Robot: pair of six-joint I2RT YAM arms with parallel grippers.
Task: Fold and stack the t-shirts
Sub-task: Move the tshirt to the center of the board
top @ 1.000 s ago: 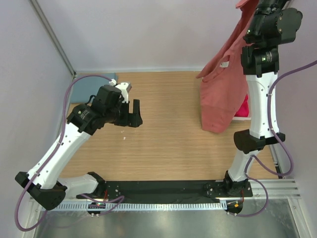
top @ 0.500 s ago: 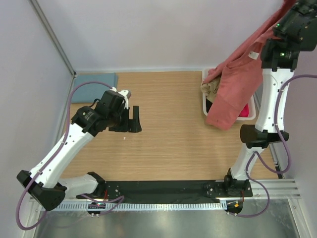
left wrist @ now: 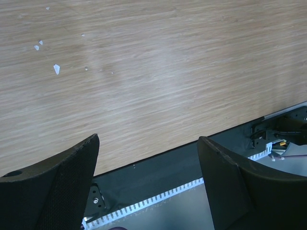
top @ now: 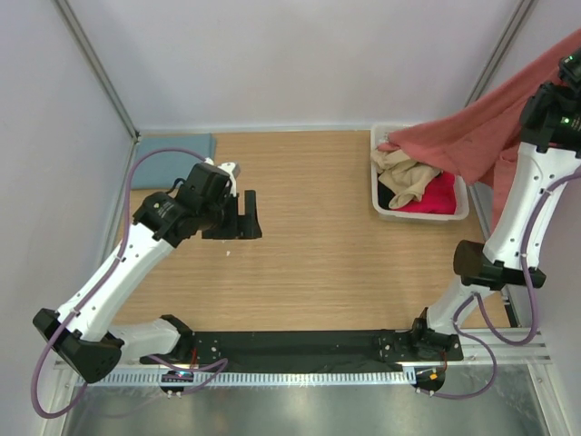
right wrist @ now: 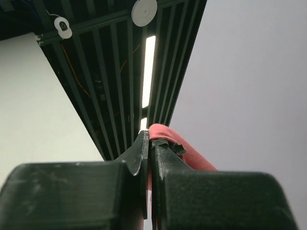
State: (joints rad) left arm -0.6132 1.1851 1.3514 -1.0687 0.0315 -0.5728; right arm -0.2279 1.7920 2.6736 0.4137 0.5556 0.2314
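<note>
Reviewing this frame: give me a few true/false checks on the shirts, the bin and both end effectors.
1. The right end effector is shut on the salmon-red t-shirt. True.
2. The left end effector grips the teal-blue t-shirt. False: it is open and empty above the table; that shirt lies at the far left corner.
3. The white bin is empty. False: beige clothes and a pink garment lie in it.
4. The salmon-red t-shirt hangs lifted, its low end over the bin. True.
</note>
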